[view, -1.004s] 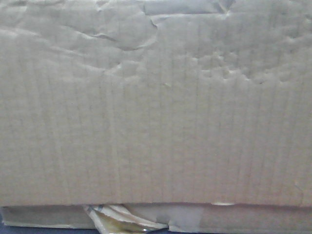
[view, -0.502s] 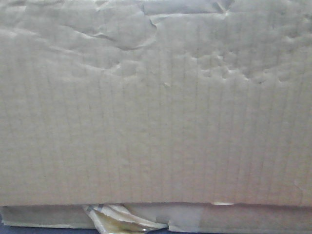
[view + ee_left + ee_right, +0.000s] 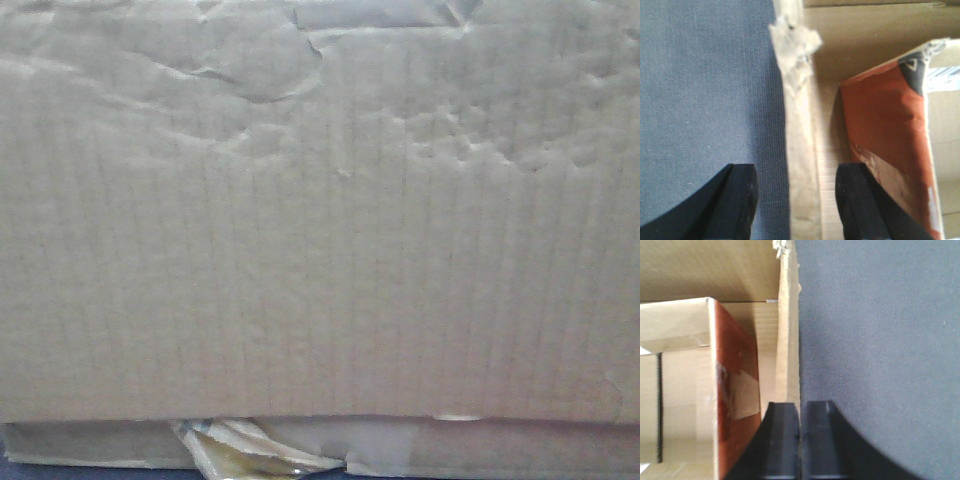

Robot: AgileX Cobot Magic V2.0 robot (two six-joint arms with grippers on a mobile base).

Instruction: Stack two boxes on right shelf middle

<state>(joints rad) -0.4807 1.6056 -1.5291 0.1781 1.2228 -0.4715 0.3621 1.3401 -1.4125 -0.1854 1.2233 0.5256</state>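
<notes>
The front camera is filled edge to edge by a creased wall of the large cardboard box (image 3: 320, 250), with torn tape (image 3: 250, 455) at its lower edge; both arms and everything else are hidden behind it. Only the wrist cameras show the inside, where a smaller orange-red box (image 3: 885, 150) stands near the wall but apart from it. In the left wrist view, blue-grey fabric (image 3: 705, 100) lies to the left, and the left gripper (image 3: 797, 200) straddles the wall's rim, fingers spread wide and touching neither face. The rim runs lengthwise straight up both wrist frames. The right gripper (image 3: 800, 440) is pinched tight on a wall's rim.
</notes>
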